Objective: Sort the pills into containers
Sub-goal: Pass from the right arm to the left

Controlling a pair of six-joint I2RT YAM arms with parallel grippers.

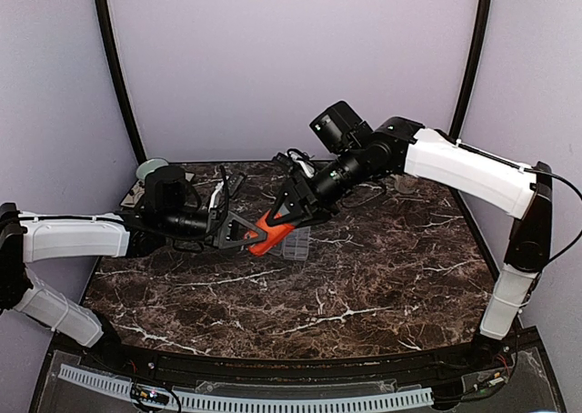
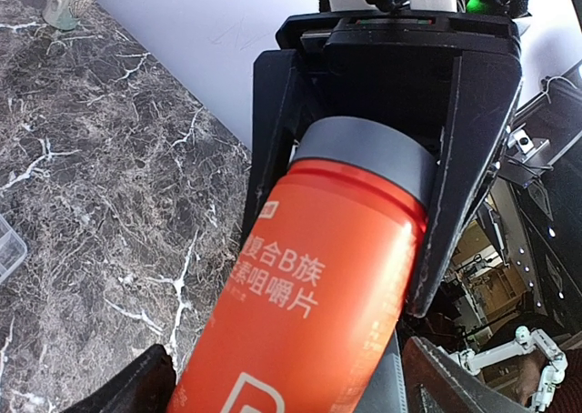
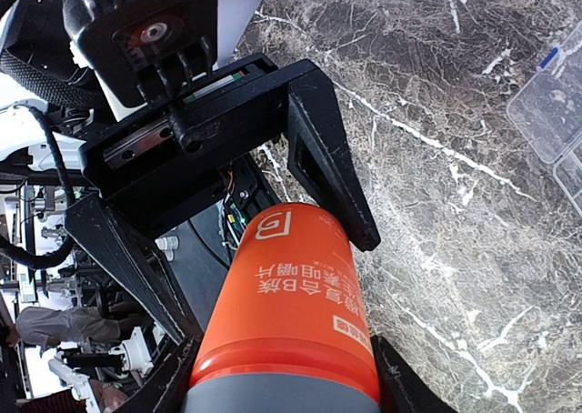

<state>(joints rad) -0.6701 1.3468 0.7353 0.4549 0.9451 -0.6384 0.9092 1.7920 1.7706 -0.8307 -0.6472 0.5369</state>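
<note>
From above, the two arms meet over the marble table [image 1: 382, 286] with an orange bottle [image 1: 265, 235] lying almost level between them. The right pincer [image 1: 284, 218] is clamped on the bottle's upper end. The left pincer [image 1: 242, 236] faces it with its fingers apart on either side of the lower end. The organiser box [image 1: 296, 245] sits on the table just under the right pincer's tips, on their near side and a little right of the left pincer's tips.

In the left wrist view, the left pincer's [image 2: 291, 390] own fingers stand wide at the bottom corners, with a gap showing beside the bottle [image 2: 318, 286]. Straight ahead, the right pincer's black fingers press on both sides of the grey cap [image 2: 364, 149]. Only a clear corner of the organiser box [image 2: 7, 245] shows, low on the marble off to the side of the left pincer.

In the right wrist view, the right pincer [image 3: 286, 390] hugs the grey cap [image 3: 282, 397] between its own fingers. Opposite it, the left pincer [image 3: 273, 286] straddles the bottle's base without closing on it. The organiser box [image 3: 550, 104] lies on the table off to the side, beyond the left pincer's finger.
</note>
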